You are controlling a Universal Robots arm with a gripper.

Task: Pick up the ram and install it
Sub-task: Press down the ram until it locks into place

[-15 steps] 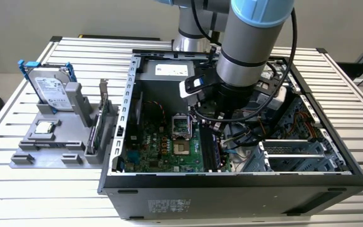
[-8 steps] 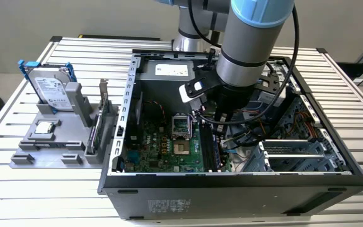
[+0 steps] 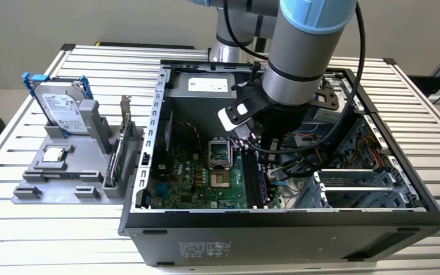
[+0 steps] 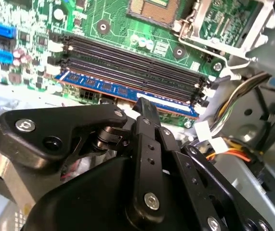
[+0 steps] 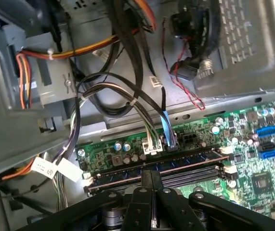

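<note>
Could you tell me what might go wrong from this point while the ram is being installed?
1. The gripper sits on the ram at its slot; if the stick is tilted, pushing could strain the motherboard.
2. The white end latches may not close, leaving the stick half seated.
3. In the first wrist view, loose cables hang close to the slots and could snag the gripper.

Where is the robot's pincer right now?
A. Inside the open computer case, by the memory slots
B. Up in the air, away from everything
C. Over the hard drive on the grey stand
A: in the second wrist view the pincer sits at the memory stick in the slots, inside the computer case.
</note>
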